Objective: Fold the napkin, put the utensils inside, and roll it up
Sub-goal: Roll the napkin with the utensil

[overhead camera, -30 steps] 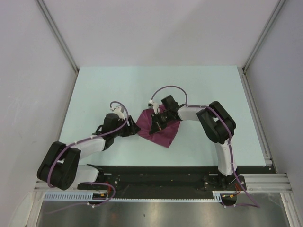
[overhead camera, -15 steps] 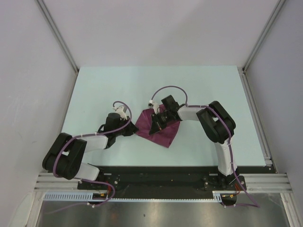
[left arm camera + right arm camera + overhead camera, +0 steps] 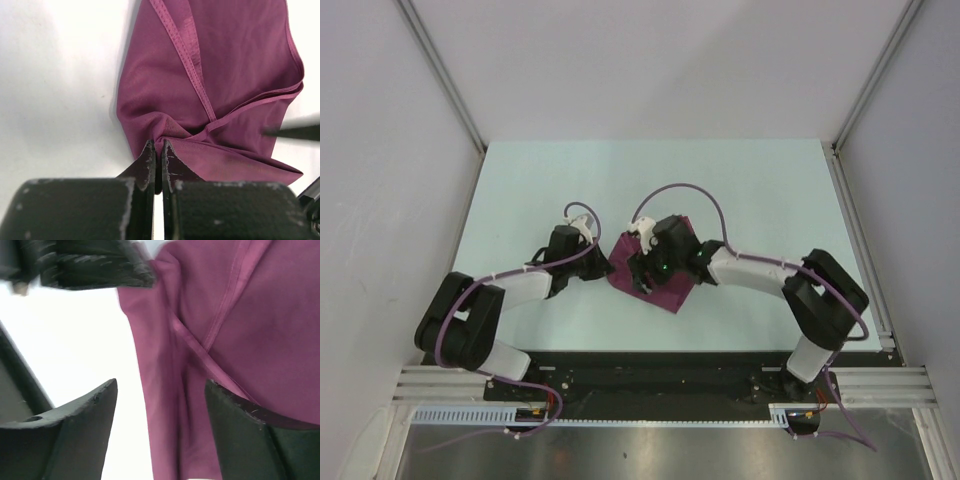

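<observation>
Scene: two arms meet over a purple napkin (image 3: 672,292) at the middle of the pale bench (image 3: 520,190).
Napkin: it lies folded and creased on the bench between the two wrists. Hemmed edges cross near its left corner.
Left pincer (image 3: 156,152): clenched on the napkin's left corner. The cloth puckers into the closed tips.
Right pincer (image 3: 160,415): released, hanging just above the napkin's left part. One of its fingers (image 3: 85,415) is over bare bench and the other over cloth, with nothing between them.
Key relation: the napkin spreads to the right of the left pincer, its hemmed edge running straight away from the tips. The right pincer straddles the cloth's left border just beside that pinched corner.
Nearer arm: the left already has the corner. The right is close above but apart from the cloth.
Spoon: not visible in any view, so its place cannot be told.
Stage, as judged: folding is under way. Loading the spoon and rolling are not yet done.
Next move, as judged: the right pincer would need to drop onto the border beneath it to take a second hold.
</observation>
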Robot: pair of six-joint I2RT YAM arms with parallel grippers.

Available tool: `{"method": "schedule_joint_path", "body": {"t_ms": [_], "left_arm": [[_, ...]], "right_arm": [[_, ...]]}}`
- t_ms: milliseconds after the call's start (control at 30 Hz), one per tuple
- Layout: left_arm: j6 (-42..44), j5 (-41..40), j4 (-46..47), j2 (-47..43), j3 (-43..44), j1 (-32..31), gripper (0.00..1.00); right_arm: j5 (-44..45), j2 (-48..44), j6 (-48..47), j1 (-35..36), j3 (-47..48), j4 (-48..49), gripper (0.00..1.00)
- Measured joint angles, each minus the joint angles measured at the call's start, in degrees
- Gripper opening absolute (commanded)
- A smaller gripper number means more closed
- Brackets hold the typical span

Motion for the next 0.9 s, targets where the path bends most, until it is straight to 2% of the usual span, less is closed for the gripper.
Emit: {"method": "schedule_joint_path", "body": {"t_ms": [133, 267, 400, 600, 767, 833, 900], "left_arm": [[0.0, 0.2, -3.3, 0.9, 1.8, 0.0, 0.0], [0.0, 0.5, -5.0, 1.7, 2.9, 0.0, 0.0], [0.0, 0.9, -5.9, 2.0, 3.3, 0.0, 0.0], [0.1, 1.1, -6.5, 2.2, 3.6, 0.0, 0.0], [0.1, 1.3, -7.1, 2.7, 4.3, 0.0, 0.0], [0.1, 1.3, -7.3, 2.8, 4.6, 0.0, 0.0], [0.1, 1.4, -7.5, 2.8, 4.6, 0.0, 0.0]], "right_arm": [[15.0, -6.4, -4.3, 10.5, -6.4, 6.1, 0.77], [26.4, -5.7, -9.5, 18.2, -9.2, 9.6, 0.78], [34.3, -2.2, -13.4, 20.3, -9.4, 10.9, 0.77], [41.1, 0.0, -16.8, 21.5, -10.1, 12.7, 0.74], [43.3, 1.3, -18.0, 21.7, -9.8, 13.6, 0.53], [43.2, 1.8, -18.0, 21.6, -9.5, 13.5, 0.48], [42.6, 2.2, -17.9, 21.5, -9.2, 13.2, 0.38]]}}
